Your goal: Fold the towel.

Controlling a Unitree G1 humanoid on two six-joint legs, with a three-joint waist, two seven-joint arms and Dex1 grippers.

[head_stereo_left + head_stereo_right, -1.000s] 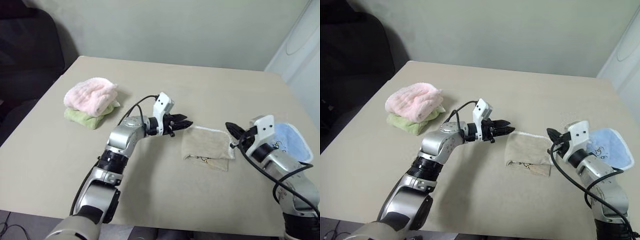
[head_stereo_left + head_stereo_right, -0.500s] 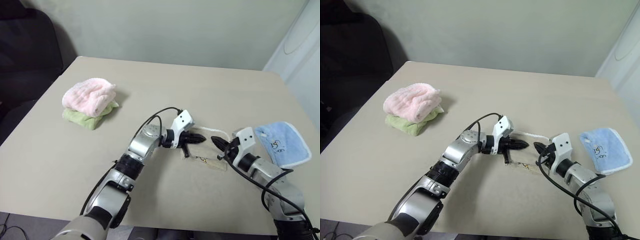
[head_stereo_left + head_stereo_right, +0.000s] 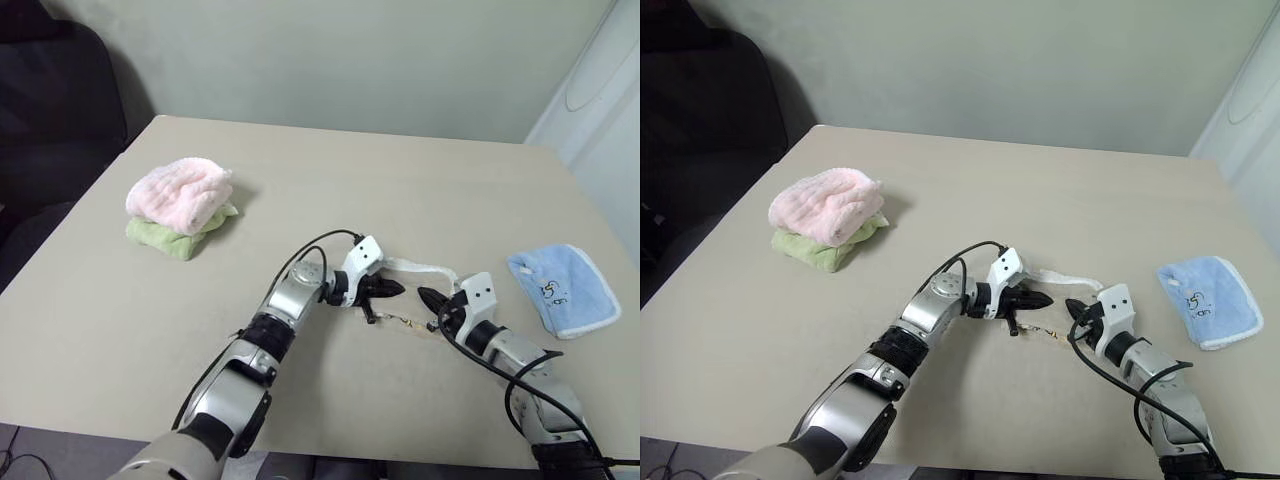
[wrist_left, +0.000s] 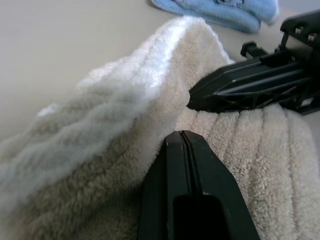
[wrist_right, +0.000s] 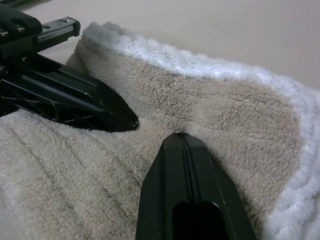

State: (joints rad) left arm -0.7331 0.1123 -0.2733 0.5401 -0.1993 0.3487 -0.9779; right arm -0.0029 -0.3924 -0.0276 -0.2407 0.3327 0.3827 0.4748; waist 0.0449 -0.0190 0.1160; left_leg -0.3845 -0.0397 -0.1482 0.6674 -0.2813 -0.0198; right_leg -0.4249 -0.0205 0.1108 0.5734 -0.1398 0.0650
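Broad beige surface (image 3: pixel 420 190). Near its front edge, right of centre: beige terry towel with white corded edging (image 3: pixel 420 268), bunched between both hands. Left hand (image 3: pixel 385 290) clenched, tips pressed into the pile; right hand (image 3: pixel 428 298) likewise clenched, opposite, tips nearly meeting.

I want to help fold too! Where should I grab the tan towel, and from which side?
Probably the white corded edge of the towel, pinched from the table's far side. It lies free and raised there, while the left gripper and right gripper, both shut, press on the fluffy middle from opposite sides.
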